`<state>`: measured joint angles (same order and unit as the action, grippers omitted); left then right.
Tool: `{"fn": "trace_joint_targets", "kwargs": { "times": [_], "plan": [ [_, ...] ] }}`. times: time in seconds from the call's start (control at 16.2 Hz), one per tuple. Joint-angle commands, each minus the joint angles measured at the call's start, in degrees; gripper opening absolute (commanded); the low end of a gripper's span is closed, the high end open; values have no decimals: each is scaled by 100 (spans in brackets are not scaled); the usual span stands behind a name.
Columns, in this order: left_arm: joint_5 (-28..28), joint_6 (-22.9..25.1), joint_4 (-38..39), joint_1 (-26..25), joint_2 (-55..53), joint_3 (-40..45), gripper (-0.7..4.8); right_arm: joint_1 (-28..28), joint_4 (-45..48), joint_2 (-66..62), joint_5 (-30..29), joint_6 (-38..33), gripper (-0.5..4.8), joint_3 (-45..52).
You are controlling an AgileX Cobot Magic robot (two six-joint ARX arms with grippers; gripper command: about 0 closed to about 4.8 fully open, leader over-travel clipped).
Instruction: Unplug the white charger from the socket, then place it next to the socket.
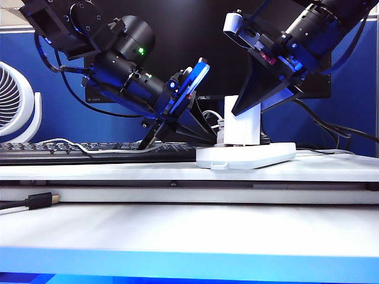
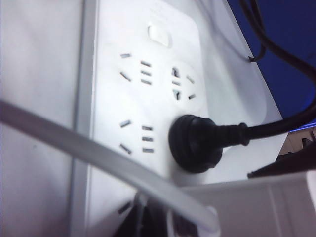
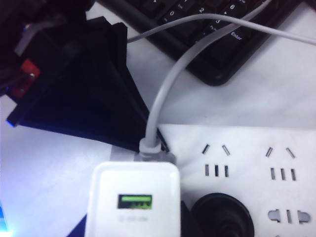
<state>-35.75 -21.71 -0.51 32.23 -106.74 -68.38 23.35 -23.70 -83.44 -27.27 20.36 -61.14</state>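
The white charger (image 1: 246, 127) stands upright on the socket (image 1: 260, 157), a flat white power strip, and its green port (image 3: 134, 202) faces the right wrist camera. My right gripper (image 1: 243, 109) comes down from the upper right, and its black fingers are shut on the charger's upper part. My left gripper (image 1: 210, 139) reaches in from the left. Its black fingers (image 3: 98, 89) lie together, with their tips resting on the socket's end (image 3: 170, 136) beside the charger. A thin white cable (image 3: 163, 98) runs from the charger over the keyboard. In the left wrist view the socket's face (image 2: 108, 98) fills the middle of the frame.
A black round plug (image 2: 195, 143) sits in the socket next to the charger, and its cord leads away. A black keyboard (image 1: 71, 152) lies left of the socket. A white fan (image 1: 15, 100) stands at the far left, and a dark monitor is behind. A black cable end (image 1: 38, 201) lies on the lower shelf.
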Motion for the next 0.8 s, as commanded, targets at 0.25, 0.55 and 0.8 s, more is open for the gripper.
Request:
{"fn": "trace_joint_targets", "kwargs": {
  "times": [0.25, 0.55, 0.8],
  "plan": [
    [26, 31, 83, 87, -144, -7, -5, 201, 562, 61, -557, -120, -1, -70],
    [87, 31, 83, 120, -146, -7, -5, 212, 640, 70, -461, -111, -1, -70],
    [105, 31, 83, 120, -146, -7, -5, 221, 586, 173, -22, 219, -1, -70]
  ]
}}
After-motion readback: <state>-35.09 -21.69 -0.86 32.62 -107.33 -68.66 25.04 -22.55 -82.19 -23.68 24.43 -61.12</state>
